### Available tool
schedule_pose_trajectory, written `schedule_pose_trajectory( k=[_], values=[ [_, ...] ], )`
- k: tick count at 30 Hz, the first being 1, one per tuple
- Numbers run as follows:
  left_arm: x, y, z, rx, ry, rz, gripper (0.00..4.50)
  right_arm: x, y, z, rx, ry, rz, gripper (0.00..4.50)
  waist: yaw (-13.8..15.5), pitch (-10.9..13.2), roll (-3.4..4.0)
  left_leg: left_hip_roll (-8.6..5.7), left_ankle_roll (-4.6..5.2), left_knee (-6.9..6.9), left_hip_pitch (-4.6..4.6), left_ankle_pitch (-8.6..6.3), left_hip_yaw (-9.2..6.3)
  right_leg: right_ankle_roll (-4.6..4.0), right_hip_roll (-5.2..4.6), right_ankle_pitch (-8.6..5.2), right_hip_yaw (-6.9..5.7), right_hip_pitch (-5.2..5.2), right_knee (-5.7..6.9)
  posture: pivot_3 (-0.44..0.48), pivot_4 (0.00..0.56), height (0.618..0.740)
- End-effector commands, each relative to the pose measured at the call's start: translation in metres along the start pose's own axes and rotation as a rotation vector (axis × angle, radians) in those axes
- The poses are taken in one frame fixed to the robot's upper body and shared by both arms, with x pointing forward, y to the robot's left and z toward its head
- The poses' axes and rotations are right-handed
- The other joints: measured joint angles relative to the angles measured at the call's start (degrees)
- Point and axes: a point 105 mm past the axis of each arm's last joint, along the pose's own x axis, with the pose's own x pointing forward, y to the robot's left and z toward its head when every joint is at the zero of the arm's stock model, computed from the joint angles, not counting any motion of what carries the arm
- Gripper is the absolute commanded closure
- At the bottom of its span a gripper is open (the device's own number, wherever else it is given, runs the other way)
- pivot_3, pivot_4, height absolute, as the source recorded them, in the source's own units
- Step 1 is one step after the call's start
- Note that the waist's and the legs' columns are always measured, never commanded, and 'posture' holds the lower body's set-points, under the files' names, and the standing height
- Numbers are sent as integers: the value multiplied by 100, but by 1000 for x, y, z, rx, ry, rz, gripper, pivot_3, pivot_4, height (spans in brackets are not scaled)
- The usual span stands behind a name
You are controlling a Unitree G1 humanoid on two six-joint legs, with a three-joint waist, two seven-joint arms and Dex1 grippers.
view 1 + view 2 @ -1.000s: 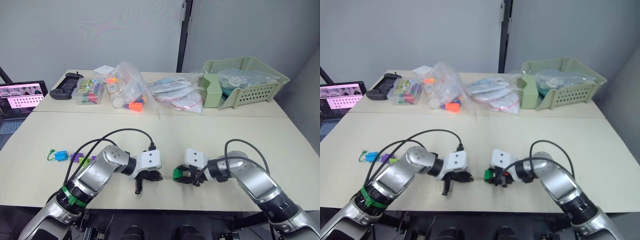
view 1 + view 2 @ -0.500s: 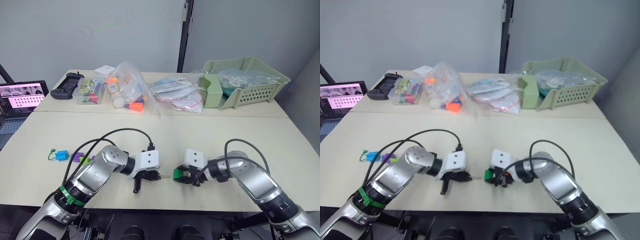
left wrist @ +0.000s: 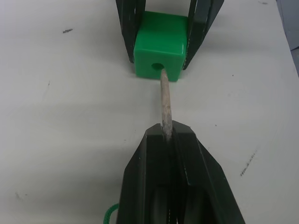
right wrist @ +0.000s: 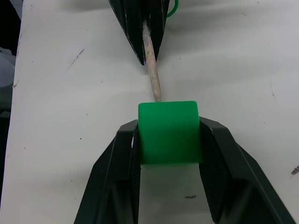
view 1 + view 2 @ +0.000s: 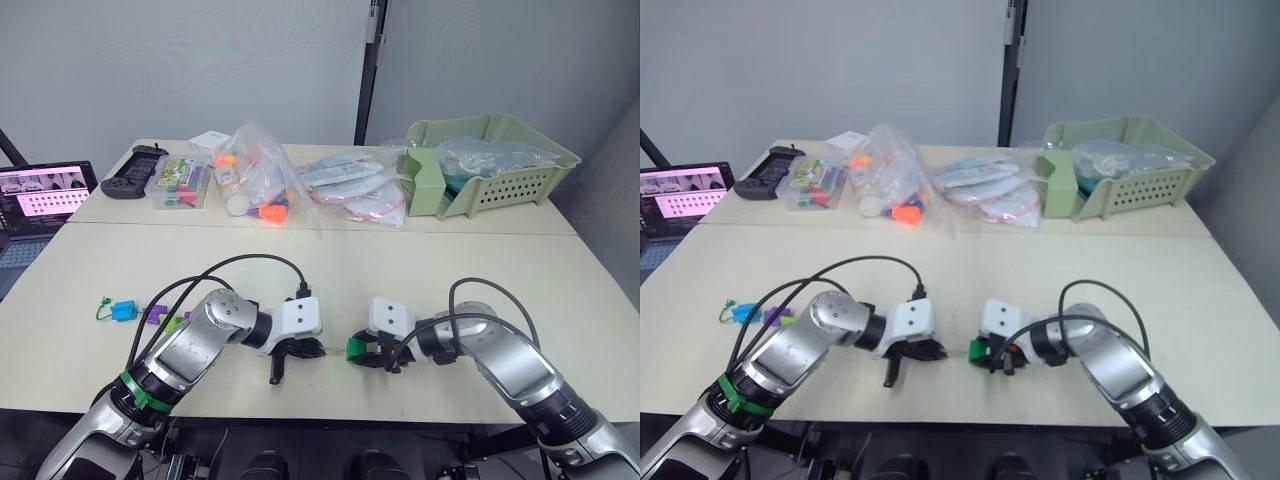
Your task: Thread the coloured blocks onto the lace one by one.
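Note:
A green block [image 3: 157, 45] sits on the table in front of me, with my right gripper [image 4: 169, 127] shut on its two sides. My left gripper [image 3: 167, 134] is shut on the lace's stiff pale tip [image 3: 165, 100], and the tip's end is at the mouth of the block's hole. In the head views the two grippers face each other near the table's front edge, left gripper [image 5: 300, 349] and right gripper [image 5: 360, 350]. The green lace [image 5: 101, 309] trails off to the far left, where a blue block [image 5: 123, 310], a purple block [image 5: 153, 313] and a lime block [image 5: 173, 322] lie along it.
Along the back of the table stand clear bags of orange-capped items [image 5: 252, 185], flat plastic packets [image 5: 350, 190], a pale green basket [image 5: 490, 160], a clear box of markers [image 5: 177, 183] and a black controller [image 5: 132, 171]. A laptop [image 5: 40, 195] sits at the far left.

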Motion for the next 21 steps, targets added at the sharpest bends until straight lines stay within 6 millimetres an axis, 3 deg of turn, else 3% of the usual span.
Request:
schedule_pose_trajectory(
  k=[1, 12, 21],
  values=[
    [-1, 2, 12, 43, -17, 11, 4500, 1, 7, -1, -4, 15, 25, 3321, 1, 0, 0, 0, 0, 0, 0, 0, 0, 0, 0, 0, 0, 0, 0, 0, 150, 740],
    [4, 2, 20, 57, -31, 3, 4500, 0, 10, -1, 1, 15, 28, 3321, 11, 0, 0, -2, 0, 0, -1, 0, -1, 0, -1, 0, 0, 1, 0, 0, 150, 740],
    [20, -3, 30, 79, -53, -38, 4500, 0, 12, 0, 7, 19, 26, 3321, 10, 0, 0, -2, 0, 0, -1, 0, -1, 0, -1, 0, 0, 0, 0, 0, 150, 740]
  ],
)
